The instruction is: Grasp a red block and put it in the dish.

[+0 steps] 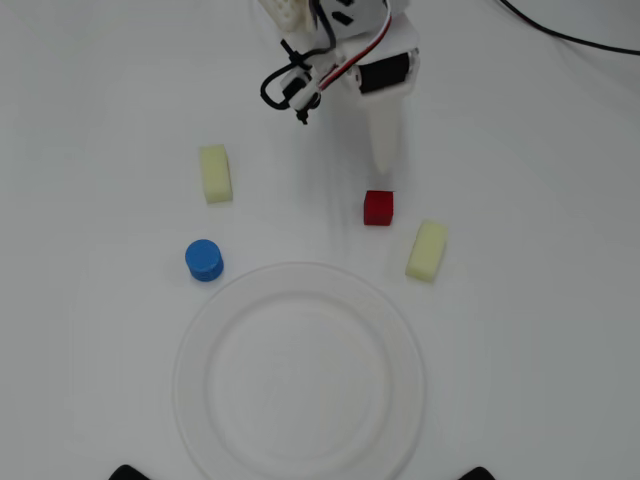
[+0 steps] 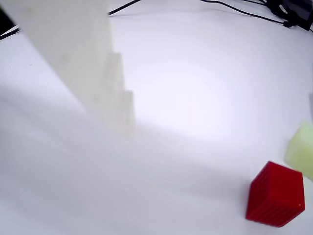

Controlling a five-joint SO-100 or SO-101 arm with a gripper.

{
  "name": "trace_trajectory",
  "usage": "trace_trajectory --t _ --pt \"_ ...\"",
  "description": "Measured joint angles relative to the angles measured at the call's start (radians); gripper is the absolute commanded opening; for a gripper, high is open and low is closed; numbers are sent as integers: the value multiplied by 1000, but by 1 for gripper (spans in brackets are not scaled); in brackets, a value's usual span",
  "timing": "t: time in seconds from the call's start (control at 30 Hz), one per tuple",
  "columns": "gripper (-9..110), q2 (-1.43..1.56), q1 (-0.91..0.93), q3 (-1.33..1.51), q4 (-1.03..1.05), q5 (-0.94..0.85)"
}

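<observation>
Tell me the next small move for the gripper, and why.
Probably ease the gripper forward and down until its fingers straddle the red block. In the overhead view the one visible fingertip stops just short of the block, which sits free on the table, apart from the yellow block and outside the dish. Whether the fingers are spread wide enough I cannot tell.

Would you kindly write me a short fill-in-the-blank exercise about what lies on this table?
1. The dish holds ____ blocks.
2. The red block rests on the ____.
3. In the overhead view, the blue cylinder lies ____ of the red block.
4. There are ____ pale yellow blocks.

Missing words: no; table; left; two
</observation>
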Motion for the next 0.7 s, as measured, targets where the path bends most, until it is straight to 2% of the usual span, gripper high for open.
trace_trajectory --t 0.27,0.7 --pt "30 -121 -17 -2 -225 60" --pt "29 -353 -8 -64 -302 160"
